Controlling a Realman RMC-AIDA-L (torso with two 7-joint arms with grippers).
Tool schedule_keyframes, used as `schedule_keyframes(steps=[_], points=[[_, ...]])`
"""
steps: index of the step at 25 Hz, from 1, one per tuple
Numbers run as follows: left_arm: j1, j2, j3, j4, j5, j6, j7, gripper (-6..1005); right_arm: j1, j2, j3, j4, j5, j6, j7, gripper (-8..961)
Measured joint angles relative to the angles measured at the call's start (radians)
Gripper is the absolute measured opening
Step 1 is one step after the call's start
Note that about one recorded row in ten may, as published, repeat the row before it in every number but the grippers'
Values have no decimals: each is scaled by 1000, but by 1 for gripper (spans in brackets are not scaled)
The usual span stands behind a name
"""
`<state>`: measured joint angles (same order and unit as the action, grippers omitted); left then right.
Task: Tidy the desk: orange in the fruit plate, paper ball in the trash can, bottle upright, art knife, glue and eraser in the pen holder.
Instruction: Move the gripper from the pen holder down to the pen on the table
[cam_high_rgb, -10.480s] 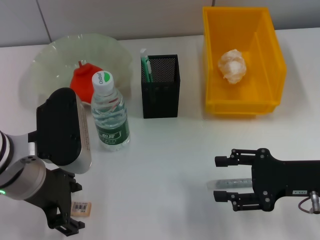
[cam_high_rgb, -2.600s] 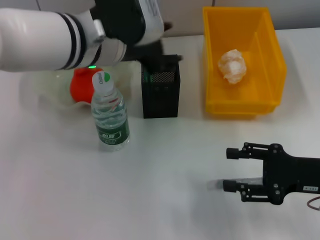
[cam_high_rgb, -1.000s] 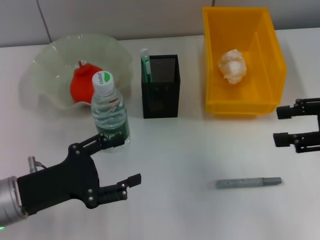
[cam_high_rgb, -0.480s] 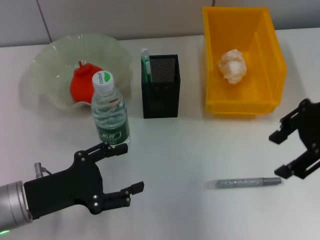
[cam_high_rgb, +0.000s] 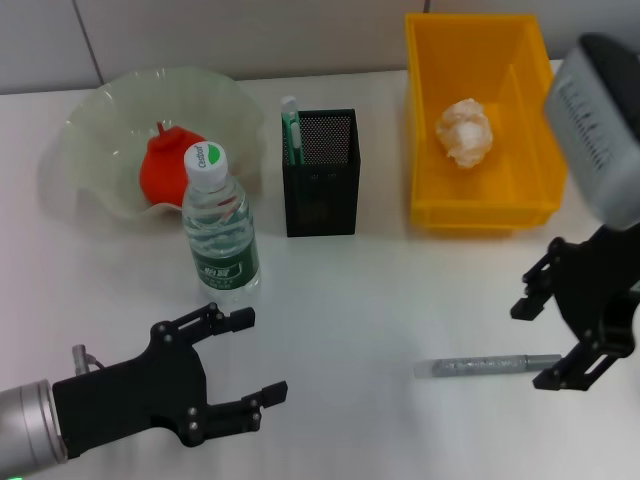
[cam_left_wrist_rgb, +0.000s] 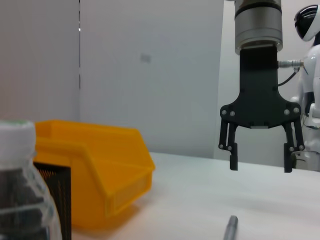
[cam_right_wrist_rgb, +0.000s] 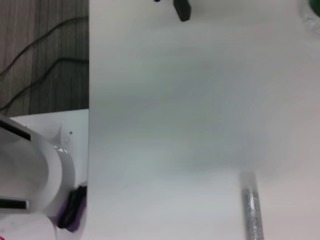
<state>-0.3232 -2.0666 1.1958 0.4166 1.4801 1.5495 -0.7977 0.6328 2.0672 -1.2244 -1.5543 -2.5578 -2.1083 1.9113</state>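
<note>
The right gripper (cam_high_rgb: 548, 340) hung above the right end of the grey art knife (cam_high_rgb: 487, 367), fingers spread apart and empty, pointing down at the white desk (cam_high_rgb: 360, 300). The knife lay flat on the desk, well in front of the yellow trash can (cam_high_rgb: 483, 205), which held the paper ball (cam_high_rgb: 465, 130). The left gripper (cam_high_rgb: 245, 360) hovered low over the desk in front of the bottle (cam_high_rgb: 220, 225), fingers spread, holding nothing. The bottle stood upright just beside the fruit plate (cam_high_rgb: 100, 120), which held the orange (cam_high_rgb: 160, 168). The black mesh pen holder (cam_high_rgb: 320, 185) stood between bottle and trash can, a green-and-white stick (cam_high_rgb: 291, 128) standing inside it.
</note>
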Motion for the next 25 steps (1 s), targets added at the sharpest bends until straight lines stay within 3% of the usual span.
schedule_keyframes(steps=[6,17,25], points=[[-4,0,-1,-9,11,-8,-5,846,-35,13,-142,32,-37,104,-15,729],[-8,-1,20,-11,12,-25,-5,846,-29,14,-263,146,-38,264,37,729],[-9,0,33,-12,13,-28,-6,845,-27,14,-295,184,-39,319,53,728]])
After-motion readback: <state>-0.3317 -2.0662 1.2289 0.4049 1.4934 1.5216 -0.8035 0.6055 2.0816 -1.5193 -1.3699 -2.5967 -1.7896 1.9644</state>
